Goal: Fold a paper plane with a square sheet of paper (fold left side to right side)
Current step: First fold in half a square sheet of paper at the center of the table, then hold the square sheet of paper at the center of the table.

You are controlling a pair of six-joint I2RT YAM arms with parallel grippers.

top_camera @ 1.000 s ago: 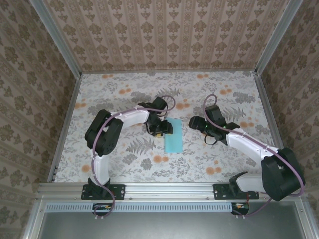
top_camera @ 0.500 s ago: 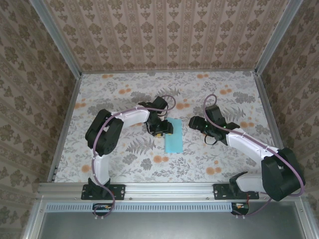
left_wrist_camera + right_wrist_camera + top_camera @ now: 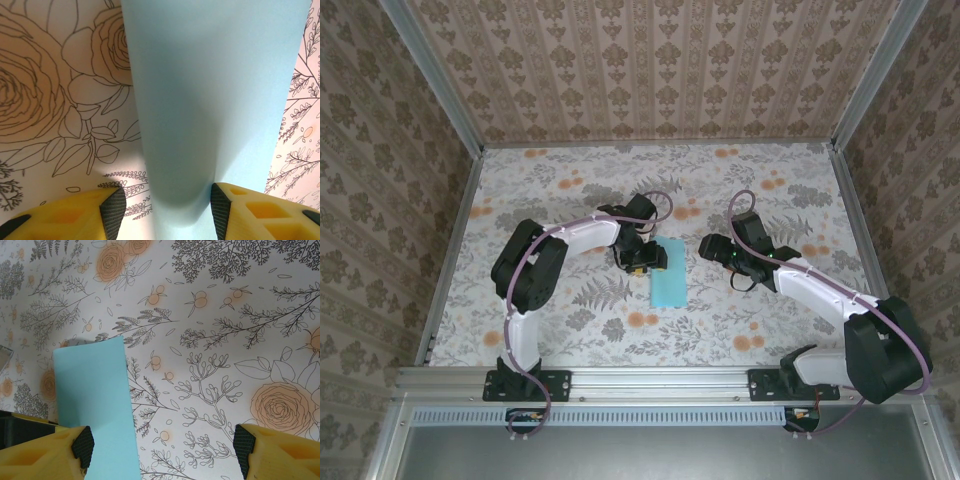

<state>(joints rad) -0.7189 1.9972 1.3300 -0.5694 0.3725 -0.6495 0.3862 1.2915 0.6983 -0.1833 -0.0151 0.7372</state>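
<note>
Smooth light blue sheet of paper (image 3: pixel 668 273), folded into a narrow strip, lies on the floral counter (image 3: pixel 550 190). Left hand (image 3: pixel 642 262), half spread, straddles its softly bulging left long edge; right hand (image 3: pixel 712 247), spread wide, hangs to its right.

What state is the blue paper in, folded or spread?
Folded: from above the paper is a narrow rectangle, and the left wrist view shows a rounded, unpressed hump along it.

Floral tabletop (image 3: pixel 570 310); damask-pattern walls (image 3: pixel 650 70); aluminium rail (image 3: pixel 660 378) along near edge.
</note>
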